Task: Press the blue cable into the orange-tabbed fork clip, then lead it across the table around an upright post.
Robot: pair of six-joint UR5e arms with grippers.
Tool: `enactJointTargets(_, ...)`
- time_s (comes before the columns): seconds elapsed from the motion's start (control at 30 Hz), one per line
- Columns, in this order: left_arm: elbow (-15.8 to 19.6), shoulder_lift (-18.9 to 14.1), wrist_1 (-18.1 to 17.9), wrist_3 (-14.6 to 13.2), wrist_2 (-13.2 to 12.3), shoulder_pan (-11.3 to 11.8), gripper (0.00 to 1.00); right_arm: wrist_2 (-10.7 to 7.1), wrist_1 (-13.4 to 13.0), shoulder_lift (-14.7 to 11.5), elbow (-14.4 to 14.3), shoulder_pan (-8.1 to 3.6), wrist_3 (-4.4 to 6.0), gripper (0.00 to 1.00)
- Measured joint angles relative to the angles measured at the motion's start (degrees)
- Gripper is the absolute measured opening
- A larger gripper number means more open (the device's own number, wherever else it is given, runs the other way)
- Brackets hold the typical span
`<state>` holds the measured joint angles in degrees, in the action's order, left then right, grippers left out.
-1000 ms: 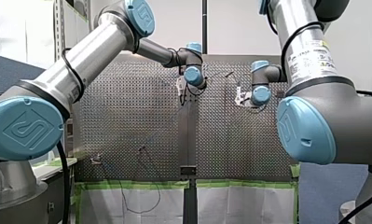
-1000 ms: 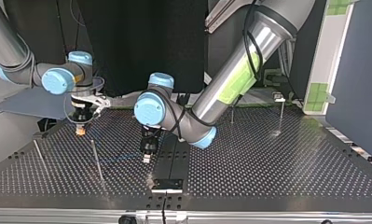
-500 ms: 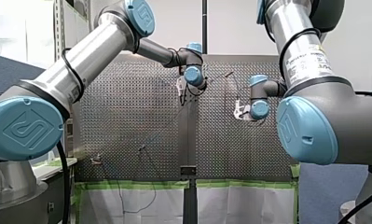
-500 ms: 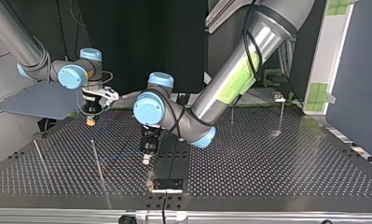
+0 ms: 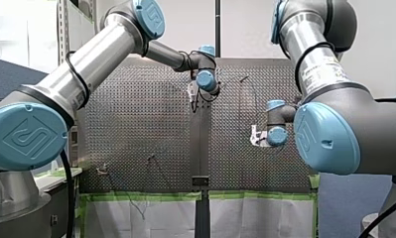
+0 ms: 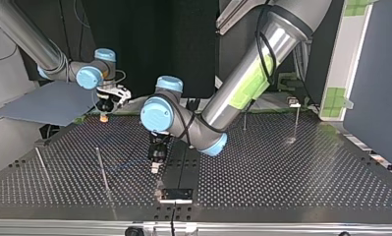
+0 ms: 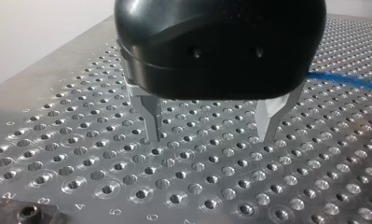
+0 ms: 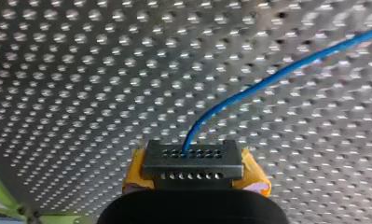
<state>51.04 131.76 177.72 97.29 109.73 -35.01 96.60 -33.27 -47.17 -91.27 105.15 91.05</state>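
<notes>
In the top view, my left gripper (image 6: 155, 168) is placed over the middle of the table (image 6: 282, 172). From it, my right gripper (image 6: 103, 117), in which the cable (image 8: 267, 79) is held, is found at ten o'clock, two posts (image 6: 102, 169) at nine.

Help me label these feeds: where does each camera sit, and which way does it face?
Front view: behind the shoulders, looking over the perforated table; my left arm and my right arm show.
Top view: across the table, facing both arms.
Left wrist view: on that wrist, facing the table past my open left gripper.
Right wrist view: on that wrist; my right gripper pinches the blue cable.
Shared: both wrist views show that cable.
</notes>
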Motion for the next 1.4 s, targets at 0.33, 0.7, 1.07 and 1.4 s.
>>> enactJointTargets(0.33,-0.01,-0.03,0.00,0.03,0.76,0.01,1.00,0.35,-4.54,5.62,-0.01,-0.71,-0.11,0.00)
enactJointTargets(0.7,-0.02,-0.04,0.04,0.02,1.48,0.13,1.00,0.98,-10.21,12.17,0.05,-2.15,0.10,0.00)
enactJointTargets(1.07,-0.03,-0.06,0.05,0.04,2.01,0.13,1.00,0.53,-15.16,18.68,0.15,-4.55,0.05,0.00)
enactJointTargets(1.4,0.00,-0.05,0.09,-0.05,2.43,0.12,1.00,0.25,-16.77,23.98,0.95,-6.03,-0.05,0.00)
